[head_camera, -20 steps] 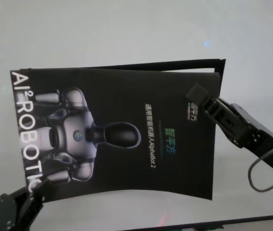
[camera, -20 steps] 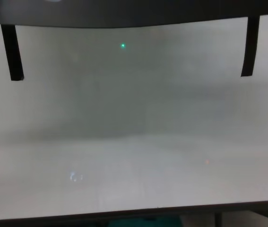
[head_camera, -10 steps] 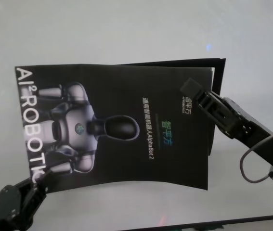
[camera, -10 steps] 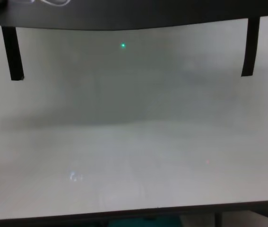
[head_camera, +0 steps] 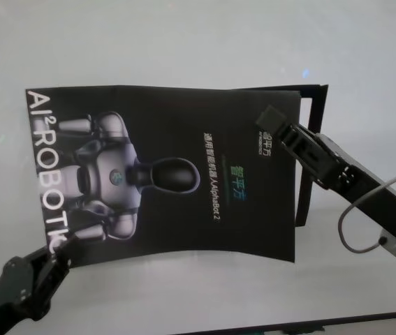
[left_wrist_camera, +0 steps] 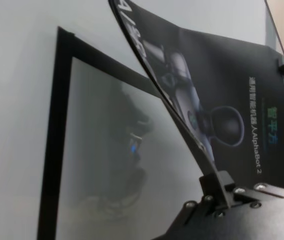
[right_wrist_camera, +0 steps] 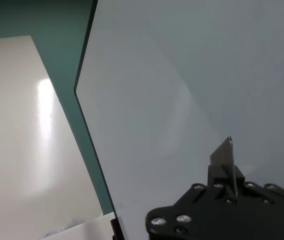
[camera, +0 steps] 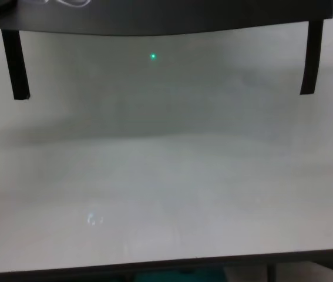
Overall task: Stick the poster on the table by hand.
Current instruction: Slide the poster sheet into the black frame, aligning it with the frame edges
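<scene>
The poster [head_camera: 177, 174], a glossy black sheet with a grey-white robot picture and white lettering, hangs slightly bowed above the table [head_camera: 184, 42]. My left gripper [head_camera: 56, 246] is shut on its near left corner. My right gripper [head_camera: 271, 120] is shut on its far right corner. In the left wrist view the poster [left_wrist_camera: 222, 100] curves up from the left gripper [left_wrist_camera: 216, 181], clear of the tabletop. The chest view shows only the poster's dark underside edge [camera: 166, 17] along the top. The right wrist view shows the right gripper [right_wrist_camera: 227, 165] above the table [right_wrist_camera: 182, 75].
A thin black outline [head_camera: 314, 91] lies on the table under the poster, also visible in the left wrist view [left_wrist_camera: 56, 125]. Two narrow black strips [camera: 14, 64] [camera: 309, 59] lie on the table in the chest view. The table's dark front edge [camera: 166, 265] is near; teal floor [right_wrist_camera: 61, 60] lies beyond its side.
Both grippers carried the poster a little left and farther from me. Its far right corner has moved inside the black outline's corner, uncovering the outline's right strip, and the sheet lies flatter.
</scene>
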